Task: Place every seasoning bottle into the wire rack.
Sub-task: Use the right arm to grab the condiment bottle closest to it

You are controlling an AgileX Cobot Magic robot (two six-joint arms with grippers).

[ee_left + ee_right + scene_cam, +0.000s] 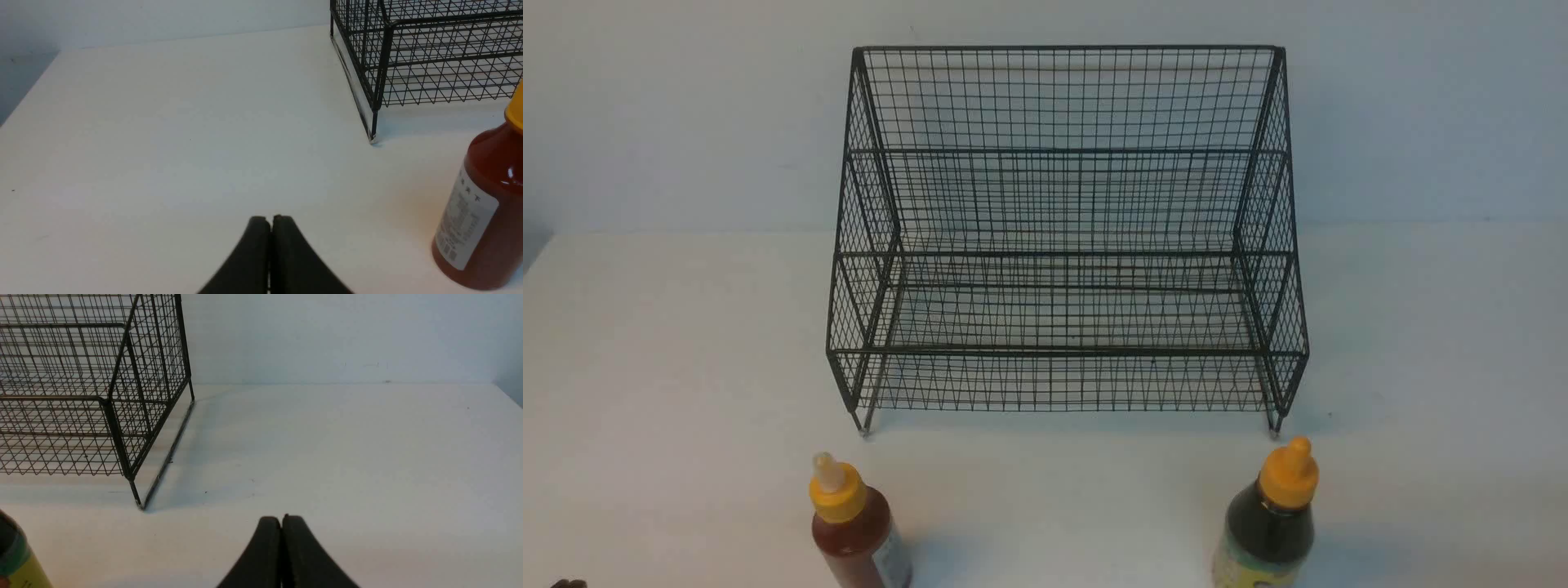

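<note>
So far nothing is done: both tiers of the rack (1062, 245) hold no bottle, and both bottles stand upright on the white table (686, 367), in front of it.

Left pincer (269, 222): jaws pressed together, nothing between them, low over bare table. Red bottle (482, 204) stands near it, off to its inner side (toward the robot's middle) and apart from it. The rack's front left foot lies ahead of this pincer and further inward.

Right pincer (281, 520): jaws likewise pressed together, empty, low over the table. Dark bottle (16, 563) sits to its inner side, only an edge of it showing in the right wrist view; farther from its pincer than the red one is from the left, as far as I can judge. The rack's front right foot lies ahead and inward.

Left to do, by my reading: all of it. Each pincer must open, close around its nearer bottle, lift it over the low front rail and set it on a tier.
</note>
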